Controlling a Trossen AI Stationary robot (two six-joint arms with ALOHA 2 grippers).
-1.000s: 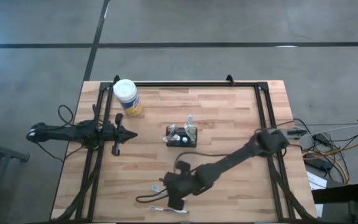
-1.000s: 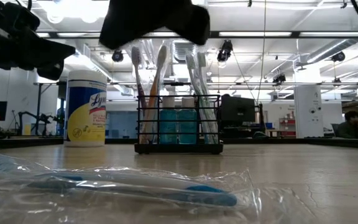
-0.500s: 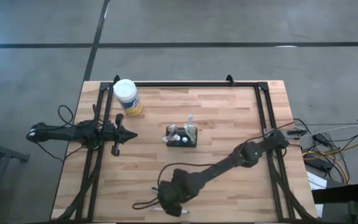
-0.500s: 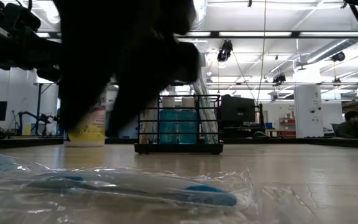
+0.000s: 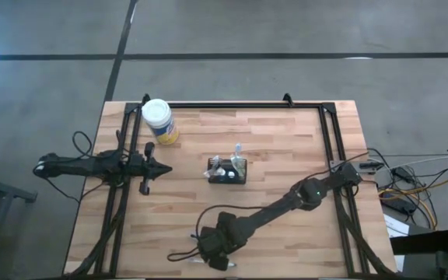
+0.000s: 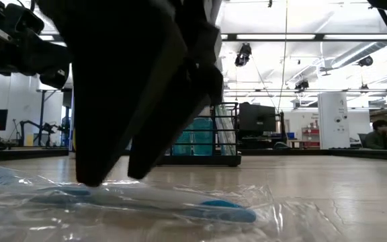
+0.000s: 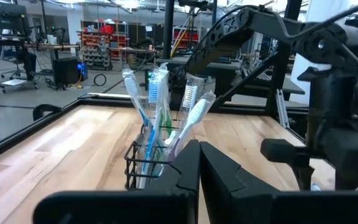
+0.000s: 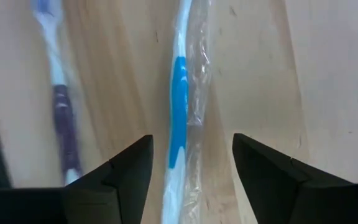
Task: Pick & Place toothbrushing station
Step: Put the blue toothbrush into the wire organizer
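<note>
The toothbrushing station, a small black wire caddy with several toothbrushes upright in it, stands at mid-table, also in the left wrist view. In the low view my right gripper half hides the toothbrushing station. A blue-and-white toothbrush in a clear wrap lies flat near the table's near edge. My right gripper is open right above it, one finger on either side, pointing down. My left gripper is shut with nothing in it at the table's left. My right gripper's fingertips stand level with the top of the clear wrap, coming from above. I cannot tell whether they touch it. The wrapped toothbrush lies flat on the table between them, running along the gap.
A yellow round tub with a white lid stands at the far left. A purple-handled toothbrush lies on the table beside the wrapped one. A black frame runs along the table's edges.
My right gripper has come down and a little toward the table's near-left, onto the wrapped toothbrush. In the low view its fingers now fill the picture's left half and hide the tub. The toothbrush and the toothbrushing station have stayed put.
</note>
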